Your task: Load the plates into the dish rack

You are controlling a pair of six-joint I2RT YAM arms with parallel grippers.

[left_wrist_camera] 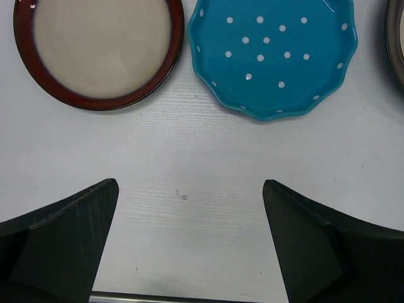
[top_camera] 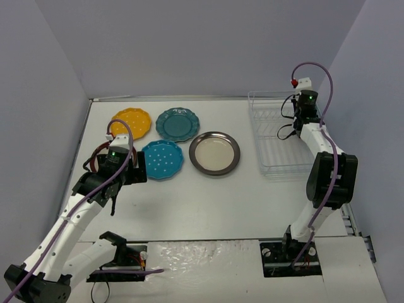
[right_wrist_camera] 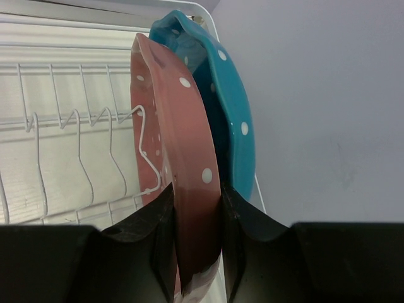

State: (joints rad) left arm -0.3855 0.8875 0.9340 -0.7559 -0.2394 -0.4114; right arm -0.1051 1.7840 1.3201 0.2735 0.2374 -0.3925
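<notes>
While right pincer (right_wrist_camera: 196, 211) opens to release pink plate (right_wrist_camera: 180, 126) edge-up in dish rack (right_wrist_camera: 63, 120) | left pincer (left_wrist_camera: 190, 189) gapes wide over surface (left_wrist_camera: 189, 139), ready to grasp

Maroon-rimmed plate (left_wrist_camera: 101, 50), top edge off-frame

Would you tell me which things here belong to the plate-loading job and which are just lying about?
Job: dish rack, yellow plate, teal plate, blue dotted plate, dark-rimmed cream plate, maroon-rimmed cream plate, pink plate in right claw, second blue plate racked.
Lying about: nothing loose, only purple cables.
</notes>
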